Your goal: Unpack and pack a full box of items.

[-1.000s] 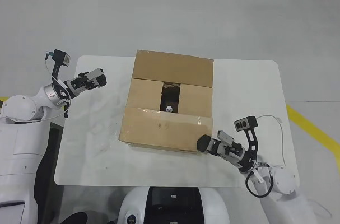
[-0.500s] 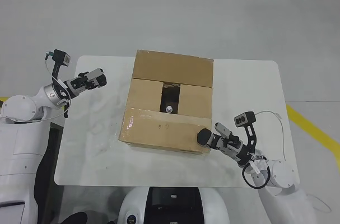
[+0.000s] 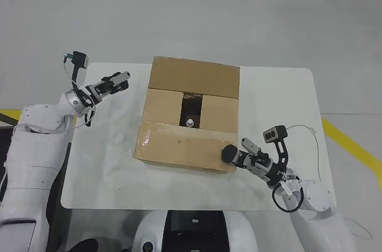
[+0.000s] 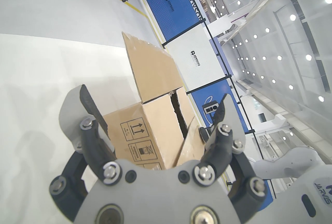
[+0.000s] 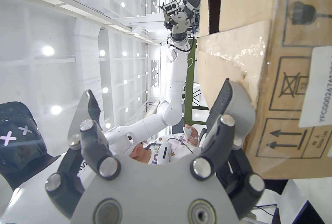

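Box (image 3: 187,135): cardboard, centre of tabletop (image 3: 285,94), top flaps (image 3: 194,77) partly apart, dark gap (image 3: 191,108) between them.
Left hand (image 3: 123,80): spread wide, empty, near the box's far left corner, apart from it.
Right hand (image 3: 228,155): spread wide, empty, at the box's near right corner.

The brown rectangular cardboard box (image 3: 189,148) is showing a matt, papery face; clear glossy tape (image 5: 233,56) is glinting along one flap; the smooth white table (image 3: 275,101) is shining faintly.
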